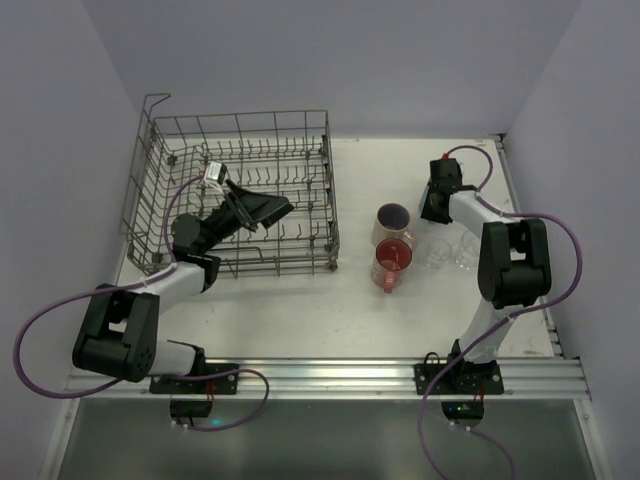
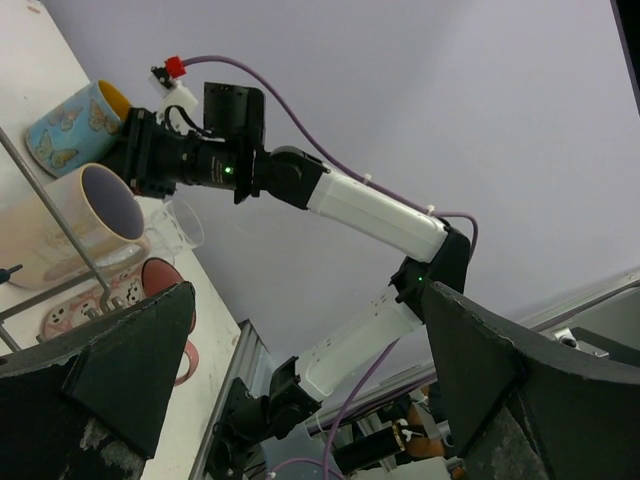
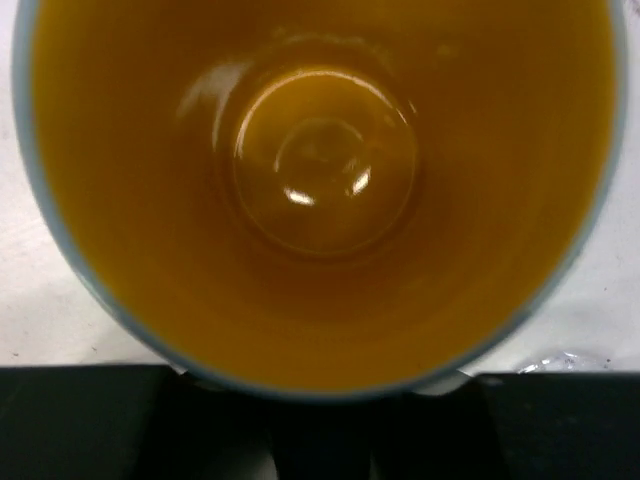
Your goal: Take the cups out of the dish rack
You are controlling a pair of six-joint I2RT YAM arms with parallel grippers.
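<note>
Your dish rack (image 1: 160, 215) sits on the left side of the table (image 1: 300, 310). It stands flat with its open top facing up. Seen from above, it is turned a little out of line with the table edge.

Your left gripper (image 1: 272, 215) is high above the rack. Its fingers are spread wide with nothing between them, and it points toward the cups on the right.

The cups are out on the table, to the right of the rack. The cream mug (image 1: 392, 222) stands up with its dark inside showing. Just in front of it is the red mug (image 1: 393, 262), also mouth up, with its handle pointing toward the arm bases. Two clear glasses (image 1: 437, 250) stand side by side just to the right of the mugs.

Farther back is a blue mug (image 2: 65, 130) with butterflies on it. It is yellow inside, and its mouth faces straight up at the right wrist camera. Your right gripper (image 2: 128, 150) points down, right at its rim. I cannot tell if the fingers are pinching the mug or loose.

The rack's tall right wall stands between the left gripper and the cups.
</note>
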